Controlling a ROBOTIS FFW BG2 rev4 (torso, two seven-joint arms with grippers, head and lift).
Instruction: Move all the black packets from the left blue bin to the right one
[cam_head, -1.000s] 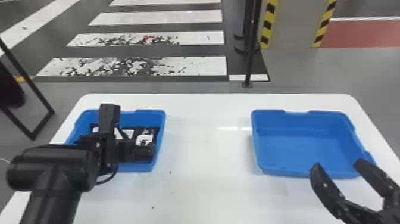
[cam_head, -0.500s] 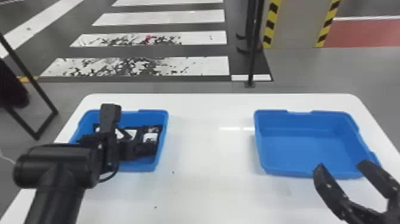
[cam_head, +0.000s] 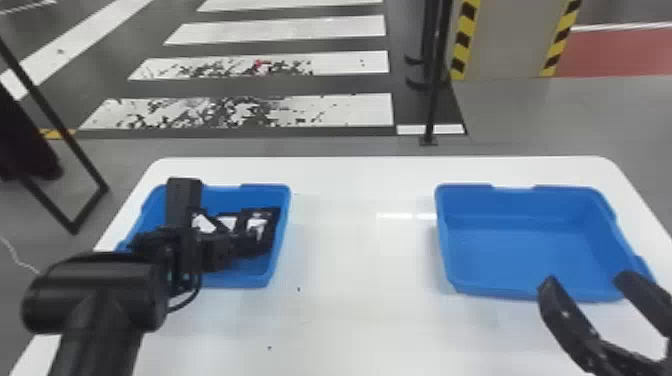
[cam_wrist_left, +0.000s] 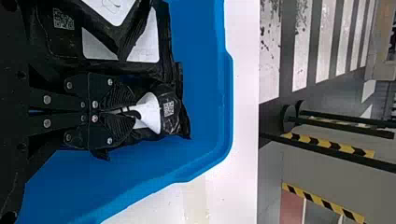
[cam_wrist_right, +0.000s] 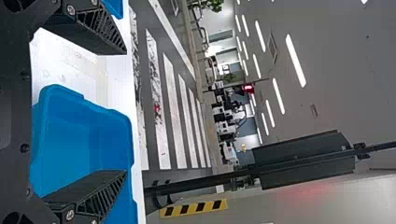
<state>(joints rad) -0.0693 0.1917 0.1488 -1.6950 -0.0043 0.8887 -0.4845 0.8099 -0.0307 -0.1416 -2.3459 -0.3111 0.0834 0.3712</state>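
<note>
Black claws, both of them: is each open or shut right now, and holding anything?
Left gripper: closed on a black packet in the left blue bin.
Right gripper: open, holding nothing.

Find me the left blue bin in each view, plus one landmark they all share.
Head view: the left blue bin is at the left, under the left arm.
Left wrist view: its rim, beyond the black packets.
Right wrist view: its corner, past one finger.
Shared landmark: the white crosswalk stripes.
</note>
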